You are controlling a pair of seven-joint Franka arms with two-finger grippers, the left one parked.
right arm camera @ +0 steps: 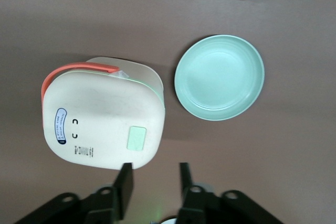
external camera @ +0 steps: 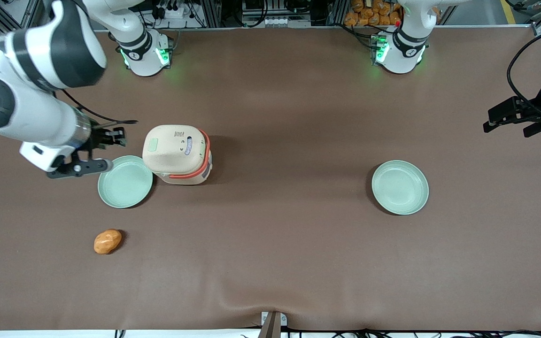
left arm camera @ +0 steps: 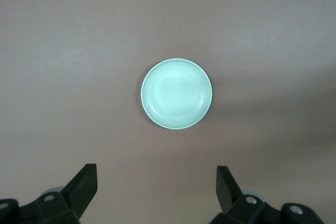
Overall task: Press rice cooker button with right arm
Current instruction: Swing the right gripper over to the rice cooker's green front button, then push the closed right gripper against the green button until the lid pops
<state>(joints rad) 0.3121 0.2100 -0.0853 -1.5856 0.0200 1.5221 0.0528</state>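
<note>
The rice cooker (external camera: 176, 152) is cream with an orange-red band and stands on the brown table with its lid closed. A pale green square button (external camera: 153, 144) sits on the lid near the edge facing the working arm. The right arm's gripper (external camera: 118, 135) hovers just beside the cooker, toward the working arm's end, and touches nothing. In the right wrist view the cooker (right arm camera: 102, 116) and its button (right arm camera: 137, 138) lie close to the gripper (right arm camera: 155, 167). Its fingers are open and hold nothing.
A pale green plate (external camera: 125, 182) lies against the cooker, nearer the front camera than the gripper; it also shows in the right wrist view (right arm camera: 219, 77). An orange-brown potato-like lump (external camera: 107, 241) lies nearer the camera. A second green plate (external camera: 399, 187) lies toward the parked arm's end.
</note>
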